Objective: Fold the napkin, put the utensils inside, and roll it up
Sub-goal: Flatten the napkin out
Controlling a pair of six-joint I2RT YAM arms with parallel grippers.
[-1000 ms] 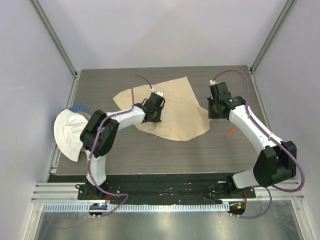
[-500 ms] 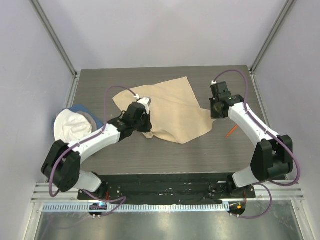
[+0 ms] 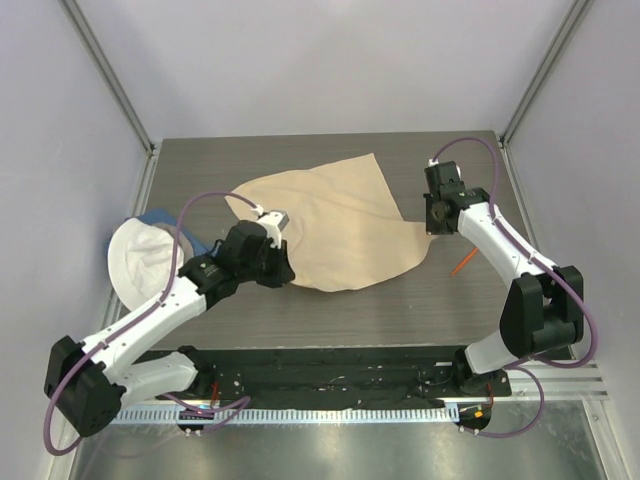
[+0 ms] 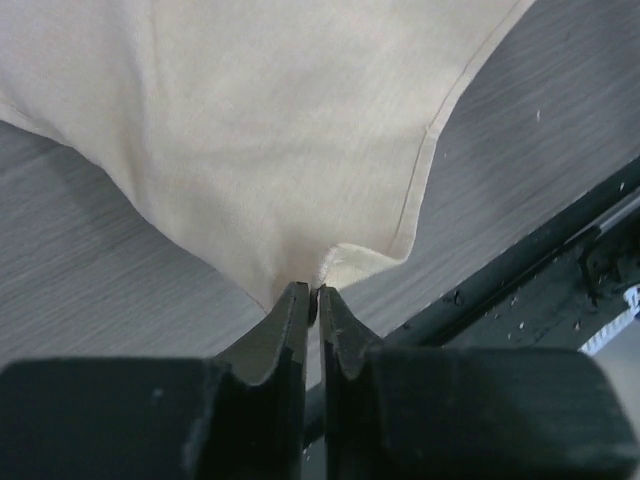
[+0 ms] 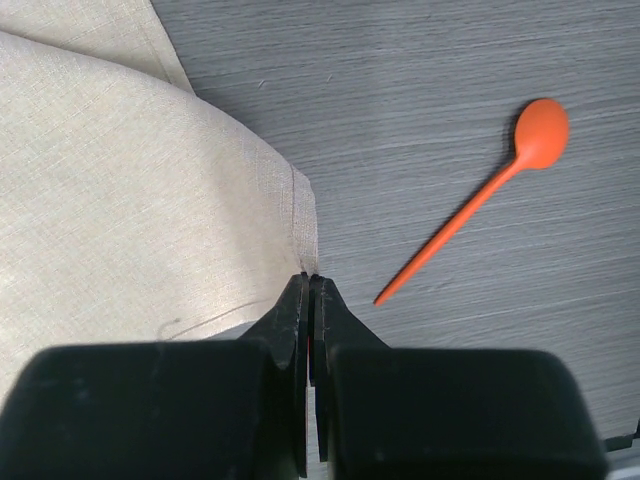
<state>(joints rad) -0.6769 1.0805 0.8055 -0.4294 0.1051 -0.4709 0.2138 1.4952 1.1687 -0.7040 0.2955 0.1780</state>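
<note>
The beige napkin (image 3: 330,225) lies spread across the middle of the dark table. My left gripper (image 3: 282,270) is shut on its near-left corner (image 4: 345,262), which is bunched between the fingertips. My right gripper (image 3: 433,222) is shut on its right corner (image 5: 300,240). An orange spoon (image 5: 480,195) lies on the table just right of the right gripper; in the top view only its thin orange handle (image 3: 461,264) shows beside the right arm. Other utensils are not in view.
A white cloth (image 3: 140,265) over a blue cloth (image 3: 158,216) lies at the table's left edge. The black front rail (image 4: 540,270) runs just beyond the napkin's near corner.
My left gripper has pulled the napkin's corner toward the near-left, spreading the cloth flatter. The right gripper holds its corner and has shifted slightly to the right.
</note>
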